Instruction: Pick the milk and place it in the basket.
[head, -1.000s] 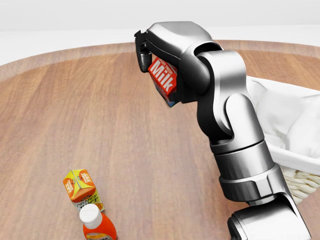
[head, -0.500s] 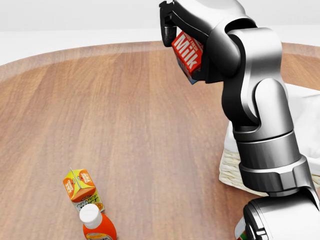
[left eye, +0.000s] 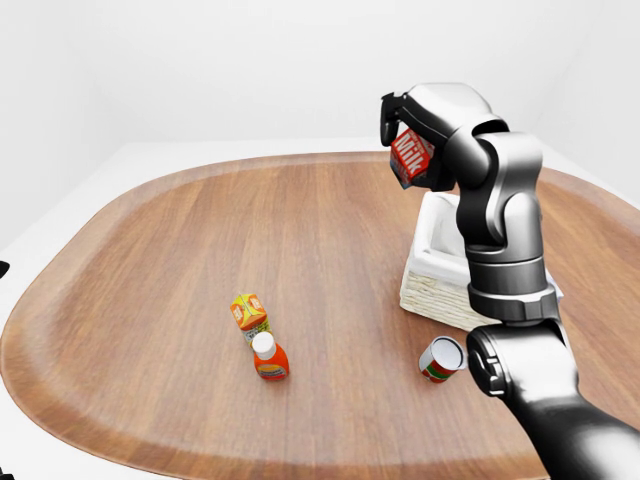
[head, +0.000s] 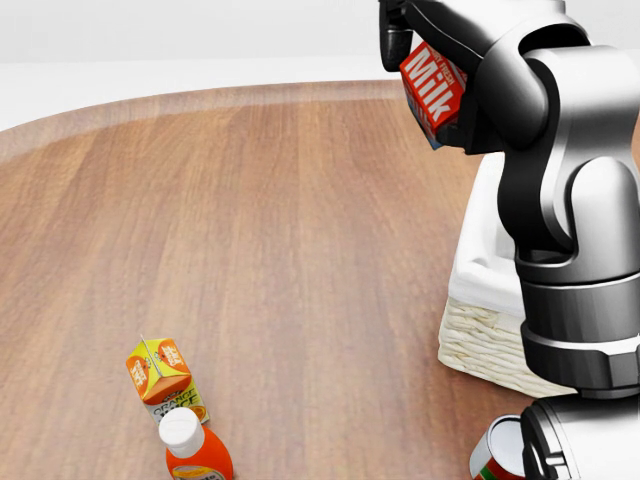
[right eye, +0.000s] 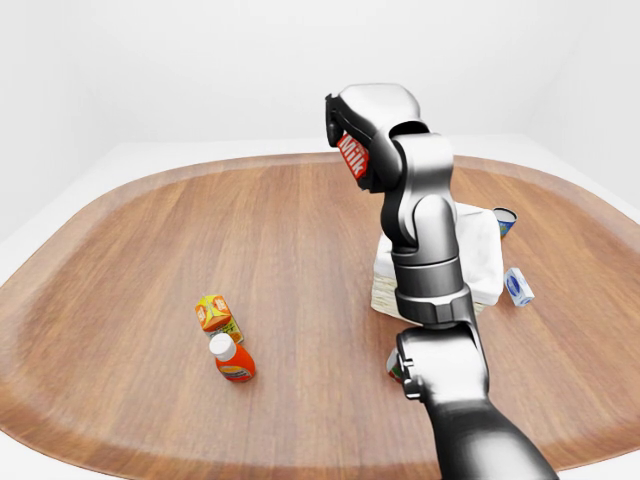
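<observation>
Above the basket edge, right hand clamped on tilted milk

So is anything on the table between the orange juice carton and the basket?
No. In the left-eye view only bare wood lies between the orange juice carton and the basket; the can sits lower, beside the basket.

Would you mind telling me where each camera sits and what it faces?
Head view: on the head, angled down at the table; right hand holding the milk above the basket.
Left-eye view: head-mounted, wider over the whole table; the right arm rises from the lower right.
Right-eye view: paired eye, nearly the same scene; the arm stands nearer centre.
All share milk, basket, orange juice carton.
</observation>
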